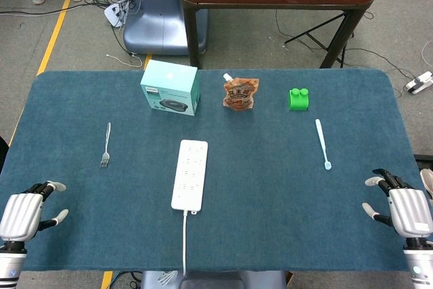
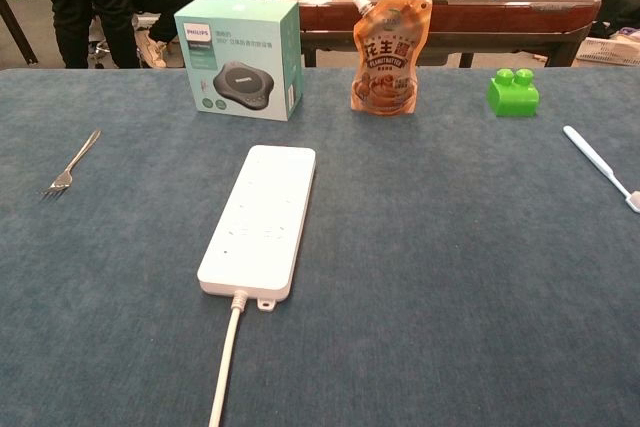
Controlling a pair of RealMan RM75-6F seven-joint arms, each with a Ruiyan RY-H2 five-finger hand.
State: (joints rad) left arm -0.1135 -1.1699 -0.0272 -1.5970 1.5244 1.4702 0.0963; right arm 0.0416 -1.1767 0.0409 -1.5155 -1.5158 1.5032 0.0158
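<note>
A slim steel fork (image 1: 105,145) lies flat near the left robot hand (image 1: 26,213) — released, fingers apart, holding nothing; the right robot hand (image 1: 399,208) likewise, near a pale toothbrush (image 1: 323,143).

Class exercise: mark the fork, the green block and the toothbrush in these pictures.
fork (image 1: 105,145), head view, middle of its handle.
green block (image 2: 513,93), chest view, centre of its front face.
toothbrush (image 1: 322,141), head view, middle of its handle.
</note>
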